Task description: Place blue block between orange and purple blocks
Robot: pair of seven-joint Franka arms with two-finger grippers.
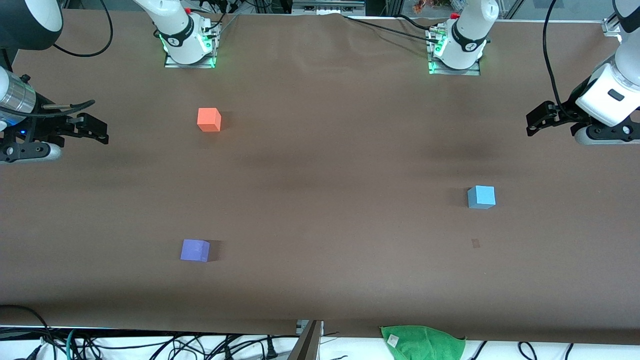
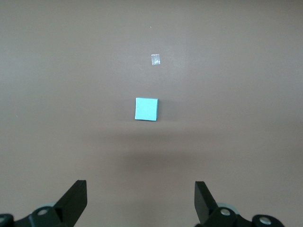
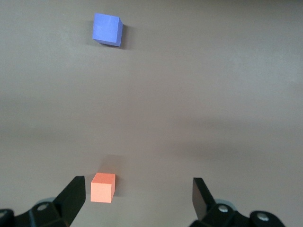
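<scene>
The light blue block (image 1: 481, 196) (image 2: 146, 109) sits alone on the brown table toward the left arm's end. The orange block (image 1: 209, 119) (image 3: 102, 187) and the purple block (image 1: 195, 250) (image 3: 107, 29) stand toward the right arm's end, well apart, the purple one nearer the front camera. My left gripper (image 1: 537, 120) (image 2: 140, 184) hangs open and empty high over the table at the left arm's end, apart from the blue block. My right gripper (image 1: 97, 129) (image 3: 139, 179) hangs open and empty over the right arm's end, apart from the orange block.
A small pale mark (image 1: 475, 243) (image 2: 155, 59) lies on the table a little nearer the front camera than the blue block. A green cloth (image 1: 422, 342) hangs at the table's near edge, with cables along it. The two arm bases (image 1: 189, 40) (image 1: 457, 47) stand at the table's top edge.
</scene>
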